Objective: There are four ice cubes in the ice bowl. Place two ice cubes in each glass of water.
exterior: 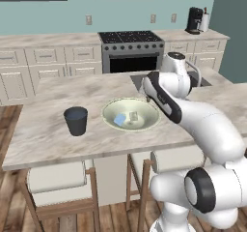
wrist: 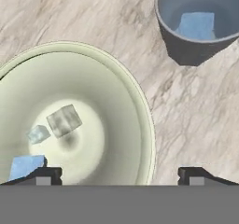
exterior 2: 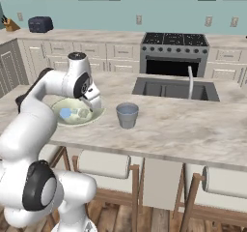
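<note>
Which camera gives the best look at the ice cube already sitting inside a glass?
The hand view: it looks down into the grey tumbler, where one pale-blue ice cube lies plainly visible. The right base view shows that tumbler from the side, its contents indistinct. The left base view shows the dark charcoal tumbler, its inside too dark to tell.

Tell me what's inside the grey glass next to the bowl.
The hand view shows one pale-blue ice cube in the grey glass, on bluish water. The near wall hides the glass's lower inside, so a second cube cannot be ruled out. Three cubes lie in the bowl.
</note>
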